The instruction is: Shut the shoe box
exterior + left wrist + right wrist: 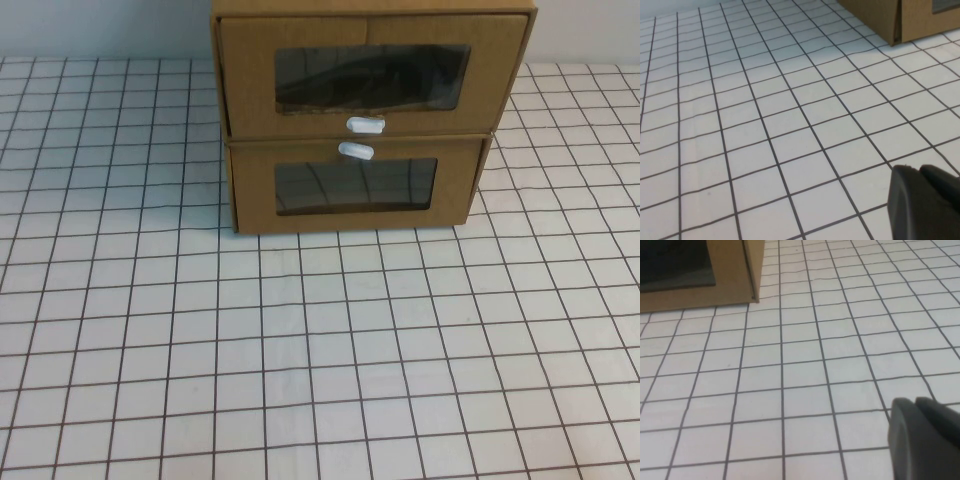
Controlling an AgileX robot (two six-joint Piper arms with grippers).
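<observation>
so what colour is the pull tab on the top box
White pull tab, clearest in the high view.

Shoe box (372,75): matt brown cardboard, glossy clear plastic window, smooth white tab. Table (300,350): smooth white gridded surface. Left claw (922,202), right claw (922,437): matt black plastic.

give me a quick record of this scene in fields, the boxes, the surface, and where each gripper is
upper box: brown cardboard shoe box with clear window, white oval tab below it, stacked on the lower box
lower box: like cardboard box, white tab above its window
surface: white gridded table
left gripper: low over the table, away from both boxes
right gripper: low over the table, away from both boxes
</observation>
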